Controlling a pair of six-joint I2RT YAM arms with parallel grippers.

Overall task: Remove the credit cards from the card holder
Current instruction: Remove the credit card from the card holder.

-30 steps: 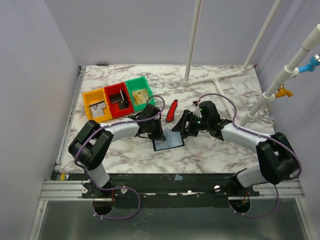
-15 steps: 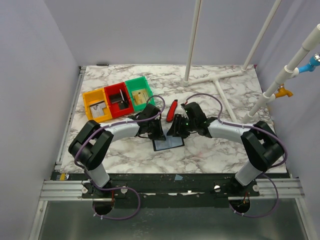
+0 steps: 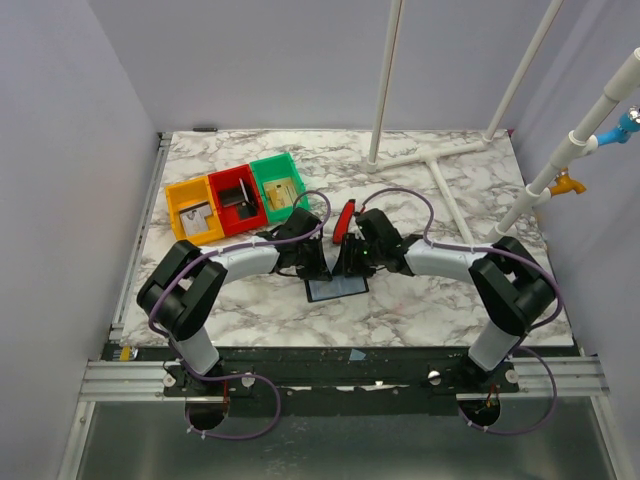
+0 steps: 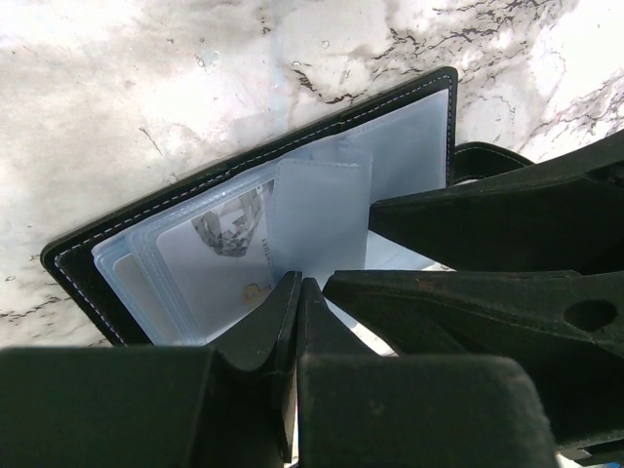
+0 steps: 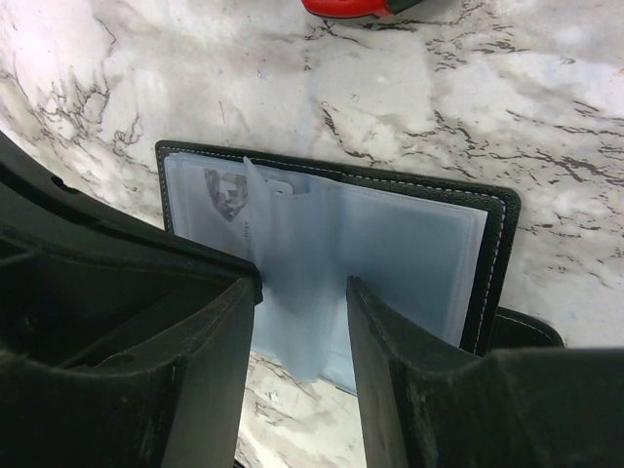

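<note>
Now left tool (image 4: pixel 300 285) pressed together at the open card holder (image 4: pixel 195 258), right tool (image 5: pixel 300 292) spread, straddling its clear sleeve (image 5: pixel 292 244).

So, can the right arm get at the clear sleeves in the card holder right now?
Likely yes: the right gripper hangs open over the open card holder, one clear sleeve standing between its jaws, nothing blocking.

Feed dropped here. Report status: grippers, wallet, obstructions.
Left gripper shut, tips on open black bifold card holder. Right gripper jaws astride raised clear plastic sleeve, grip unconfirmed. Pale crested card still pocketed. Red-and-black tool beside, clear.
</note>
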